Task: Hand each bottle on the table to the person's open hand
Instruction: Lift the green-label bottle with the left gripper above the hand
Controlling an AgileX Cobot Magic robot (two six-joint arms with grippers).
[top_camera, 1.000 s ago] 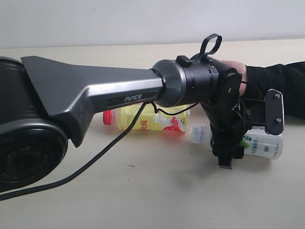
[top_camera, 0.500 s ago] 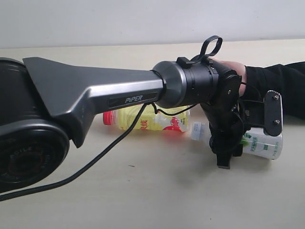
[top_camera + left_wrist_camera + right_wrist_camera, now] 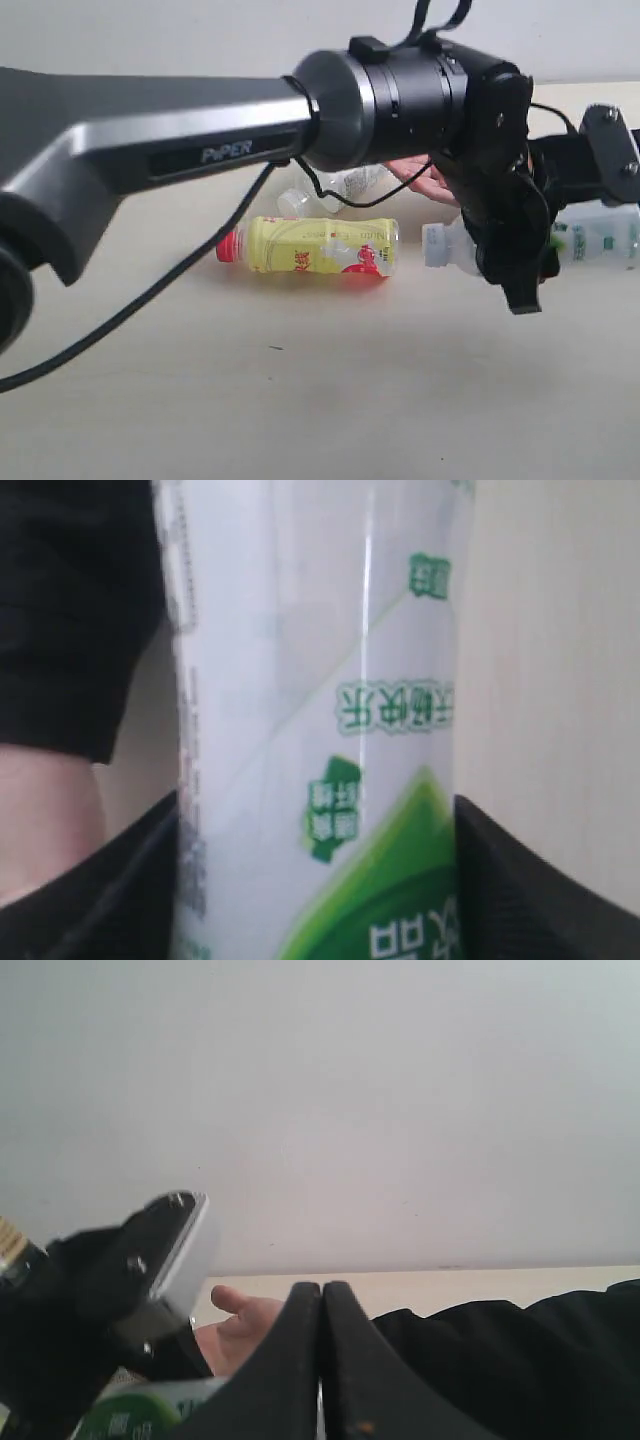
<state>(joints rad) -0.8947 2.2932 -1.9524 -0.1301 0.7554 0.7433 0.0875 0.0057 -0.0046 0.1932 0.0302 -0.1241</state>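
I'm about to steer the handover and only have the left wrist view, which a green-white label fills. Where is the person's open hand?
Observer: In the exterior view the open hand shows behind the left arm, farther back than the held green-white bottle.
Operator: What lies near the bottle I'm carrying?
Observer: A yellow bottle lies on its side, its red cap pointing away from yours.
Operator: And the right claw?
Observer: The right claw is shut, with nothing in it.
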